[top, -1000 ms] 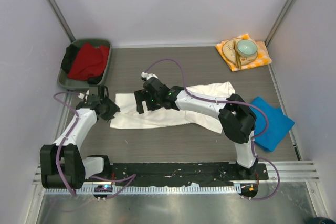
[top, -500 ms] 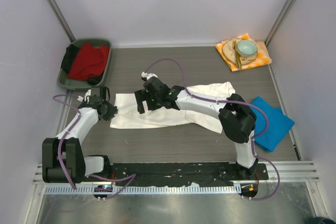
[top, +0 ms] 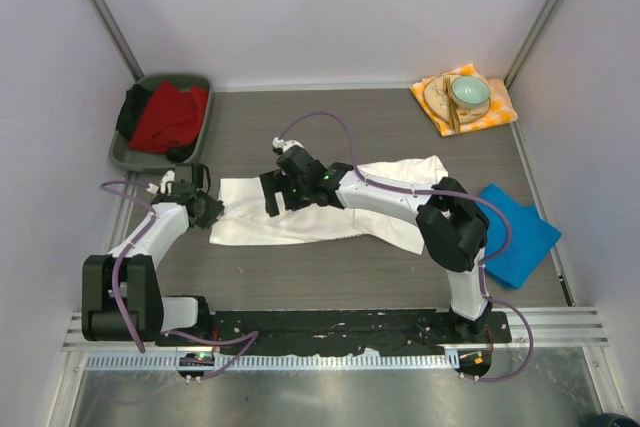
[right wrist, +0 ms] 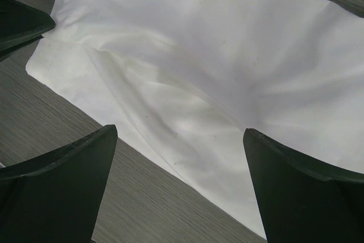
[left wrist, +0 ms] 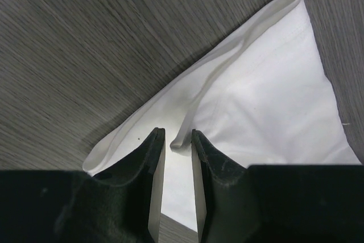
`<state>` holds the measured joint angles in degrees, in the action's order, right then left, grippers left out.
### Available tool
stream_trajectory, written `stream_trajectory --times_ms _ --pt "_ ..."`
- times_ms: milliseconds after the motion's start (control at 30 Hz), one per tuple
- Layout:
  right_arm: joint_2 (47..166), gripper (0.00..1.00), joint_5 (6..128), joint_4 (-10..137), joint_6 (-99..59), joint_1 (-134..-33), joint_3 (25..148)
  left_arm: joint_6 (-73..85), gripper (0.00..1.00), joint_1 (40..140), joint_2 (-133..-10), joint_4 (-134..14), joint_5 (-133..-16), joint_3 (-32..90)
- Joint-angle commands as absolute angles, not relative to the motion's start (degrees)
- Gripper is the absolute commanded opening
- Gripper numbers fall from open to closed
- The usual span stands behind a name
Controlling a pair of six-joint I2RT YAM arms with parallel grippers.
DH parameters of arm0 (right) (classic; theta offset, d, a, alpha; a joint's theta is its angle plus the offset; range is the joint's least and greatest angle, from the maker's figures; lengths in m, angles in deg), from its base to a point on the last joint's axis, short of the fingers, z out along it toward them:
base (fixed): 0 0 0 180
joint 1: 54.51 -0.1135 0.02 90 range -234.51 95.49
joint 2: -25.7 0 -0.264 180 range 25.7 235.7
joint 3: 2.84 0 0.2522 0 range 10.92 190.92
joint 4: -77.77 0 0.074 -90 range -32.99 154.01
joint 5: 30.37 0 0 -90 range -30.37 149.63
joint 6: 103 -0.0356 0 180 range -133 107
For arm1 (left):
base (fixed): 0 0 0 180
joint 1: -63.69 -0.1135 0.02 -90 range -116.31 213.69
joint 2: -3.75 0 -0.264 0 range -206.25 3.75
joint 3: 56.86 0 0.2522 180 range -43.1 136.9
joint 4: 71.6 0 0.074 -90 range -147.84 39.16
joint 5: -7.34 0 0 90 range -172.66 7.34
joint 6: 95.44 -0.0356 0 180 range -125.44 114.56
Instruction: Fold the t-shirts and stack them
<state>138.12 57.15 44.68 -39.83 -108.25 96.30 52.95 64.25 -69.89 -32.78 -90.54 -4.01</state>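
Note:
The white t-shirt lies flat across the middle of the table, plain side up, with no daisy print showing. My left gripper is low at the middle of its left edge. In the left wrist view its jaws stand a narrow gap apart over the middle of the shirt's left edge, with a raised fold edge at the tips and nothing pinched. My right gripper hovers wide open over the shirt's left part, empty in the right wrist view. The blue t-shirt lies folded at the right.
A green bin with red and black cloth stands at the back left. An orange-checked napkin with a plate and a pale green bowl is at the back right. Walls close in both sides.
My left arm has moved a little forward and its gripper has shifted slightly at the shirt's left edge. My right gripper has edged slightly right. The shirt lies as before.

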Motion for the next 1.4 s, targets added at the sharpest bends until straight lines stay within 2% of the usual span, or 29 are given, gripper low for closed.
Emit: stream_trajectory --times_ms 0,200,300,433,1167,1367 --pt "136.97 1.00 57.43 46.26 -39.10 -108.13 96.09 53.89 0.29 64.39 -70.69 -35.51 -91.37 -2.75" --pt "137.06 1.00 57.25 46.26 -39.01 -107.95 96.00 54.15 0.28 64.48 -71.48 -36.83 -91.36 -3.28" --pt "137.67 1.00 57.60 46.34 -39.10 -107.86 96.09 54.59 0.09 64.57 -71.75 -37.36 -91.45 -3.28" --pt "138.11 1.00 57.69 46.61 -39.19 -107.69 96.35 55.03 0.00 64.48 -72.18 -37.71 -91.71 -2.93" --pt "138.99 0.99 58.75 49.68 -39.45 -107.16 95.65 54.94 0.00 64.48 -69.73 -34.37 -95.32 4.27" --pt "143.38 1.00 62.17 53.90 -40.33 -106.81 97.93 54.06 0.00 64.31 -67.79 -32.27 -96.64 5.42"
